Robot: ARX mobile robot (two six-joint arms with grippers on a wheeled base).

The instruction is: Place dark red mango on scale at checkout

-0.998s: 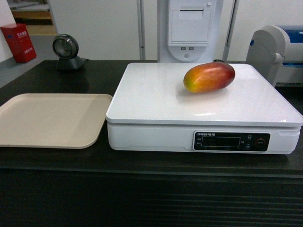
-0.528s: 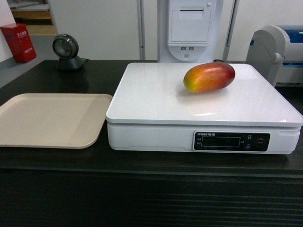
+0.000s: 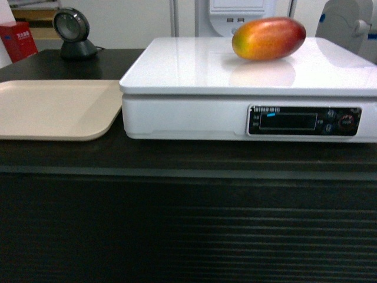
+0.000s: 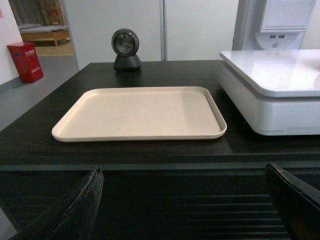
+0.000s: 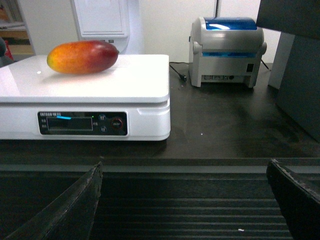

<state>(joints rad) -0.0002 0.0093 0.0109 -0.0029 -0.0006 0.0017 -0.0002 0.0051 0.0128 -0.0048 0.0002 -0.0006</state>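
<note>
Mango (image 3: 268, 38) lies on its side on the scale (image 3: 194, 65) platform, toward the far edge and right of centre, red end to the right, yellow-orange end to the left. Nothing is touching it. Its reflection shows on the platform just in front. In the right wrist view the mango (image 5: 83, 57) sits over the back left part of the scale (image 5: 125, 82).

Scale stands on the checkout (image 3: 188, 162), its front panel close to the near edge, display strip (image 3: 304, 120) on the right of the front face, lit.

Beige tray (image 3: 53, 109) lies flat on the counter just left of the scale, near but not touching in the left wrist view. Round black scanner (image 3: 71, 32) is at the counter's far left corner. Label printer (image 5: 227, 50) sits on the counter right of the scale, toward the far edge.

Left gripper (image 4: 192, 207): fingers spread wide, nothing between them, below the counter's front edge. Right gripper (image 5: 192, 207): same, spread wide, holding nothing, facing the ribbed front.
</note>
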